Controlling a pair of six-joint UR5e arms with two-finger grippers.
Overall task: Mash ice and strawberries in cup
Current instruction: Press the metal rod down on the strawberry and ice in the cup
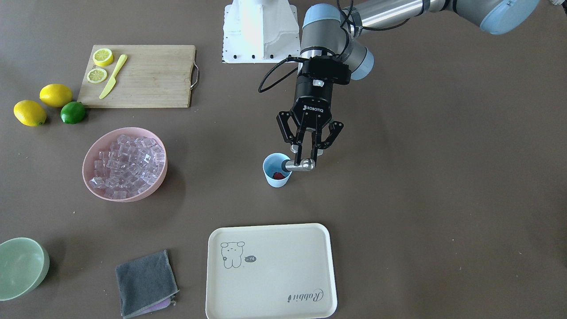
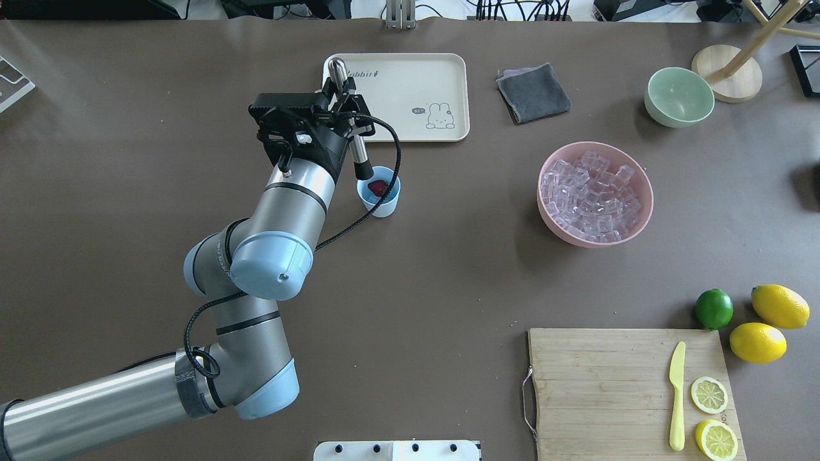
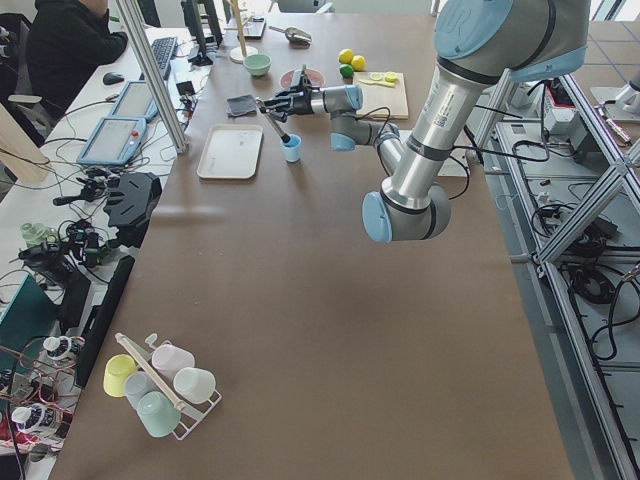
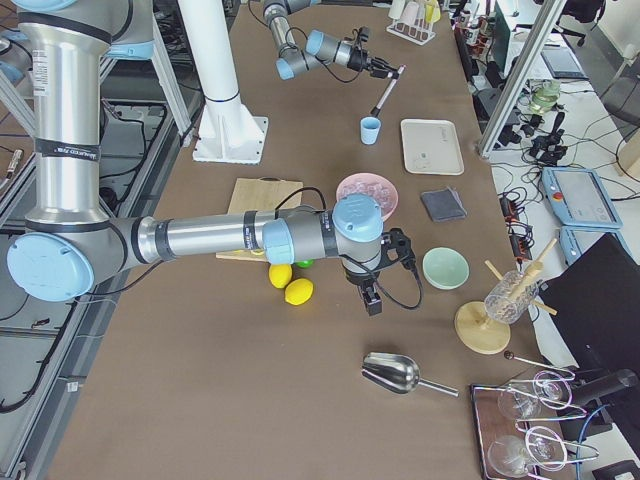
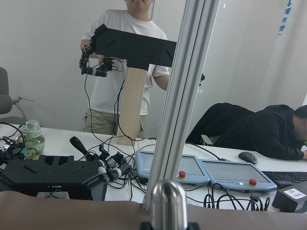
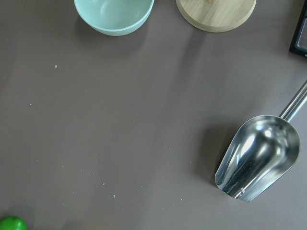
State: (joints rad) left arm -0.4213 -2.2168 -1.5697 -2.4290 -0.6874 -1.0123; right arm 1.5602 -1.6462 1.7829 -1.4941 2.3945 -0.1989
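Note:
The light blue cup [image 1: 276,180] stands upright mid-table, also in the overhead view [image 2: 384,206]. One red strawberry [image 1: 278,175] lies inside it [image 2: 378,187]. My left gripper [image 1: 308,161] is shut on a metal muddler [image 2: 356,150], held tilted, with its black tip at the cup's rim above the strawberry. The ice [image 1: 126,164] fills the pink bowl [image 2: 552,225], apart from the cup. My right gripper [image 4: 373,300] hangs over the table near the lemons; it is open.
A cream tray [image 1: 270,270] and a grey cloth [image 1: 144,283] lie beyond the cup. A cutting board [image 1: 146,75] carries lemon halves and a yellow knife, with lemons and a lime beside it. A green bowl [image 1: 20,266] and a metal scoop [image 6: 259,163] lie near my right gripper.

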